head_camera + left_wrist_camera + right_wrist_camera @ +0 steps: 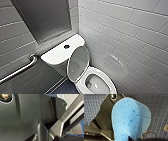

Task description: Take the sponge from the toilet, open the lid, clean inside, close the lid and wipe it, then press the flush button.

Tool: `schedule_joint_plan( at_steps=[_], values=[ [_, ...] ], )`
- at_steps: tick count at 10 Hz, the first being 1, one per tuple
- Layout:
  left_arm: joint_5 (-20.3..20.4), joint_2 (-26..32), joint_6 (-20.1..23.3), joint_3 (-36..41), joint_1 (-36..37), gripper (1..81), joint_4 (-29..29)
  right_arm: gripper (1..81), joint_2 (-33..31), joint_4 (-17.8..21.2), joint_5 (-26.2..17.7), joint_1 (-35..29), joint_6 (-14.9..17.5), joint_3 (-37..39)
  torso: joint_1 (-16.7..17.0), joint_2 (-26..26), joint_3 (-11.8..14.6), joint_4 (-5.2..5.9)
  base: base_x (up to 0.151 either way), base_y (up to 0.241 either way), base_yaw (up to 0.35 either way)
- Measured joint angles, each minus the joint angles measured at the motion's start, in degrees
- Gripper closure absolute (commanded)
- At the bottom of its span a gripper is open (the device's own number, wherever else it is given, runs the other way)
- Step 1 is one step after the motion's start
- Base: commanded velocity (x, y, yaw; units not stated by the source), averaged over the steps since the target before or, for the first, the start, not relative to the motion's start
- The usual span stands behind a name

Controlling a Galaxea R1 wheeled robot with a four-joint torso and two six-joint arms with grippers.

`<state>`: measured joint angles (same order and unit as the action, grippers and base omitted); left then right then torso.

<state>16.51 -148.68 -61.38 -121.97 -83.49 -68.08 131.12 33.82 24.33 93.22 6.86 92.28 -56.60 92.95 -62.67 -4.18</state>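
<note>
— How far along are we?

— The sponge (130, 117) is picked up. The right gripper (133, 139) is clamped on its creased end, above the blue-tiled floor (159, 109). How the left gripper stands I cannot tell. On the toilet (111, 87), the lid (78, 62) stands raised against the tank (56, 56). Nothing shows whether the bowl (96, 83) has been scrubbed. Closing, wiping and pressing the flush button (66, 46), at 11 o'clock from the lid, look undone.

— Room to move?

— Tight, I'd say. Nearest, the bowl is open from above and from 6 o'clock. The tiled wall (130, 37) runs close at 3 o'clock of the bowl. Farther off, the grab bar (20, 70) sits at 8 o'clock of the tank, with the room's corner at 12.
</note>
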Motion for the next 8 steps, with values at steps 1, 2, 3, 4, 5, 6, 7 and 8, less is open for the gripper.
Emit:
schedule_joint_plan(
  at_steps=[1,2,3,4,5,6,7,8],
  values=[
    [0.02,-0.44,0.00,-0.09,-0.02,1.0,0.00,81.1,-2.88,1.60,-0.49,-2.54,0.33,-2.71,0.00,0.00,0.00,0.00,0.000,0.000,0.000],
    [0.06,-0.52,0.00,-0.13,-0.02,1.0,-0.05,81.1,-4.28,2.26,-0.94,-3.82,0.60,-4.28,0.00,0.00,0.00,0.00,0.000,0.000,0.000],
    [0.00,-0.50,0.00,-0.50,-0.02,1.0,-0.02,81.1,-6.01,3.61,-2.89,-5.18,0.84,-7.67,0.00,0.00,0.00,0.00,0.000,0.000,0.000],
    [0.00,-0.57,0.00,-0.59,-0.02,1.0,-0.05,81.1,-6.89,3.80,-3.94,-5.33,1.05,-9.33,0.00,0.00,0.00,0.00,0.000,0.000,0.000],
    [0.00,-0.83,0.00,-0.63,-0.02,1.0,-0.05,81.1,-7.69,3.12,-4.77,-5.46,1.05,-9.57,0.00,0.00,0.00,0.00,0.000,0.000,0.000],
    [0.05,-1.18,-0.02,-0.72,-0.02,1.0,-0.05,81.1,-7.91,0.99,-5.10,-6.34,1.10,-9.42,0.00,0.00,0.00,0.00,0.000,0.000,0.000],
    [0.02,-1.44,0.00,-0.88,-0.02,1.0,-0.05,81.1,-7.42,-2.04,-5.05,-8.22,1.15,-9.44,0.00,0.00,0.00,0.00,0.000,0.000,0.000],
    [-0.06,-1.51,-0.02,-1.10,-0.05,1.0,-0.05,81.1,-7.09,-3.78,-4.90,-10.73,1.23,-9.74,0.00,0.00,0.00,0.00,0.000,0.000,0.000]
  ],
)
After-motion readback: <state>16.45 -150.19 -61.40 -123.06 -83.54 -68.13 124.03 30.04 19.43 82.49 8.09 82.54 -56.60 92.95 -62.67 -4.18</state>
